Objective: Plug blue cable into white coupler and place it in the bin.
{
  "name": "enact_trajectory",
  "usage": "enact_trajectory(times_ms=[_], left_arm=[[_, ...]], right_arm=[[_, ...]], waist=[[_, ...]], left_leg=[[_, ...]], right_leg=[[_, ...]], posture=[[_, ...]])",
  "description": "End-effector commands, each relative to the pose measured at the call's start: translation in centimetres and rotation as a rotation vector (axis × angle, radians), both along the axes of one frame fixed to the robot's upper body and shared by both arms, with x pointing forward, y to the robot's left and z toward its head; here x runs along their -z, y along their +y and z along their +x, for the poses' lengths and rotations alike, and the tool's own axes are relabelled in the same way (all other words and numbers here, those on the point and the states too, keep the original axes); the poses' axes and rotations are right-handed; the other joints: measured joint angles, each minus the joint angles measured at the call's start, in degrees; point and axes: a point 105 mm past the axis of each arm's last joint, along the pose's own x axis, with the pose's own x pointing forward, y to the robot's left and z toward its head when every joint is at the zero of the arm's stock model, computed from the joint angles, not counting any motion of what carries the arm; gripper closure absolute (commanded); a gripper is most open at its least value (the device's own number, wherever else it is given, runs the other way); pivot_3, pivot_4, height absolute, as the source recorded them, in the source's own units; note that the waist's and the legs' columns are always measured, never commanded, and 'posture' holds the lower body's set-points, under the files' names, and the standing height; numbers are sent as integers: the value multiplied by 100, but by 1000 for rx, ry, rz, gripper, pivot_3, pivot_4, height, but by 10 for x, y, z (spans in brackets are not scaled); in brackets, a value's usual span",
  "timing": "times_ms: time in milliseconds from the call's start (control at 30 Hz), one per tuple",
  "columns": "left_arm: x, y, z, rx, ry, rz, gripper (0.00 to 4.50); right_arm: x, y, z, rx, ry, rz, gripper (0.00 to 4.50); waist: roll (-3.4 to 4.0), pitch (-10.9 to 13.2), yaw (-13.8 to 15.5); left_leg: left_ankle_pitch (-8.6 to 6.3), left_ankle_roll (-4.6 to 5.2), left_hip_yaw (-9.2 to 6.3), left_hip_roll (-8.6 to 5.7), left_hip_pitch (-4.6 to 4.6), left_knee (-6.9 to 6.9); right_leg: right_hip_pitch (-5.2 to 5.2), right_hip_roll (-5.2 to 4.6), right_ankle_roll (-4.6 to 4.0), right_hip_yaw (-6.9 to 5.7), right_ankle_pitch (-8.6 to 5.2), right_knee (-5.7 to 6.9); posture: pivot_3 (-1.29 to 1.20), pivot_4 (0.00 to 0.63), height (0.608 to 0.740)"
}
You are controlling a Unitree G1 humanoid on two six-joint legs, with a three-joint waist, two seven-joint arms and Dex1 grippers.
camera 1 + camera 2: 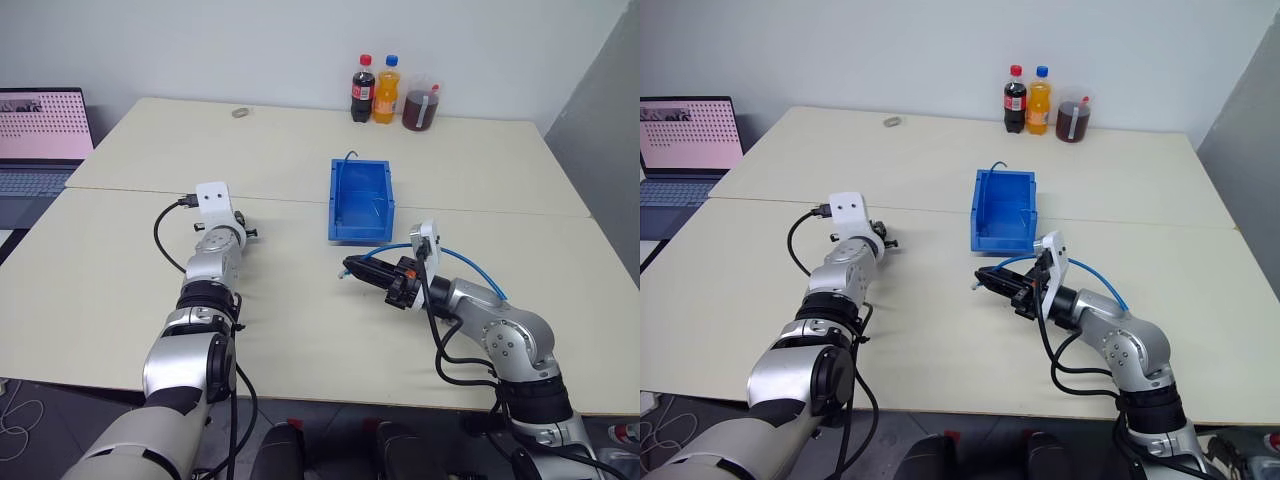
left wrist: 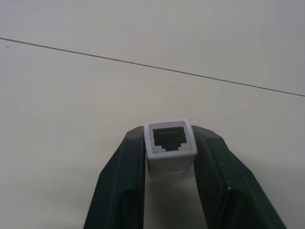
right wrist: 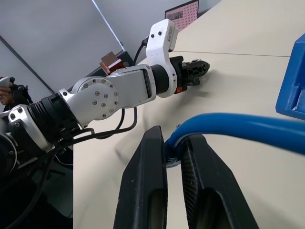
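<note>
Both arms reach level over the table: left claw (image 2: 169,191) grips white coupler (image 2: 170,145), right claw (image 3: 175,157) grips blue cable (image 3: 238,126)

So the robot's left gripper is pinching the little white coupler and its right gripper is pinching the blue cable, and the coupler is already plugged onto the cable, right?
Not quite. The left gripper does pinch the white coupler, and the right gripper the blue cable, but they are not joined: the left wrist view shows the coupler's socket empty, and the head views show the two grippers apart.
</note>
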Motion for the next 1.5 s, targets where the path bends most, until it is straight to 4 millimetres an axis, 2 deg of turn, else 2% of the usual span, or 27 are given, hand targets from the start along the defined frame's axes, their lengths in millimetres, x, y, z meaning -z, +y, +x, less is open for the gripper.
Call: enact_trajectory(times_ms=[33, 267, 400, 533, 600, 667, 767, 900, 1033, 1267, 1500], left_arm=[[-14, 5, 2, -14, -52, -1, 3691], [-15, 1, -6, 116, -69, -15, 3691], [-20, -22, -28, 364, -65, -2, 3691], [-26, -64, -60, 722, -38, 48, 3691], [-27, -93, -86, 1006, -15, 95, 3691], [-22, -112, -108, 1253, 10, 194, 3691], [-10, -126, -133, 1536, 52, 318, 3691], [5, -143, -144, 1763, 82, 416, 3691], [18, -154, -145, 1876, 100, 469, 3691], [39, -159, -143, 1918, 144, 519, 3691], [44, -159, -140, 1906, 161, 498, 3692]], right_arm=[[-15, 1, -2, 0, -69, 19, 4376], [-17, -3, -3, 14, -104, -2, 4377], [-18, -11, -9, 24, -143, -48, 4378], [-15, -21, -19, 34, -176, -115, 4378], [-13, -27, -28, 37, -193, -157, 4380], [-11, -32, -34, 39, -209, -195, 4381], [-9, -37, -40, 46, -225, -237, 4383], [-7, -37, -40, 50, -242, -261, 4383], [-8, -32, -39, 38, -270, -273, 4383], [-3, -16, -37, -9, -316, -298, 4384], [10, 1, -33, -67, -347, -329, 4384]], waist=[[0, 0, 0], [1, 0, -13], [1, 0, -17], [1, 0, 7], [0, 1, 11], [1, 1, 8], [5, 0, -1], [5, 0, -17], [5, 0, -3], [5, 0, -9], [5, -3, 4]], left_leg=[[0, 0, 0, 0, 0, 0], [0, -1, 1, 1, 0, 0], [-3, -8, 3, 4, 1, -1], [-5, -12, 0, 3, 0, -1], [-5, -12, -3, 1, 0, 4], [-5, -11, -4, 0, 4, 4], [-6, -10, 0, 1, 9, 3], [-6, -8, -1, 7, 9, 6], [-5, -7, -1, 5, 7, 13], [-6, -5, -5, 5, 6, 14], [-6, -5, -4, 3, 6, 23]], right_leg=[[0, 0, -5, 0, 3, 0], [0, 0, -6, 0, 4, 1], [-2, 0, -7, 2, 4, 5], [1, -2, -8, 1, 3, 4], [3, -3, -8, -3, 3, 4], [8, -5, -8, -2, 3, 4], [8, -2, -9, 2, 2, 2], [6, 4, -9, 7, -2, 1], [7, 6, 12, 7, -14, 2], [6, 9, 11, 8, -14, 2], [12, 6, 15, 8, -12, 4]], posture=[[0, 150, 740], [0, 150, 740], [0, 150, 740], [0, 150, 740], [0, 150, 740], [0, 150, 740], [0, 150, 740], [0, 150, 740], [0, 150, 740], [0, 150, 740], [0, 150, 740]])
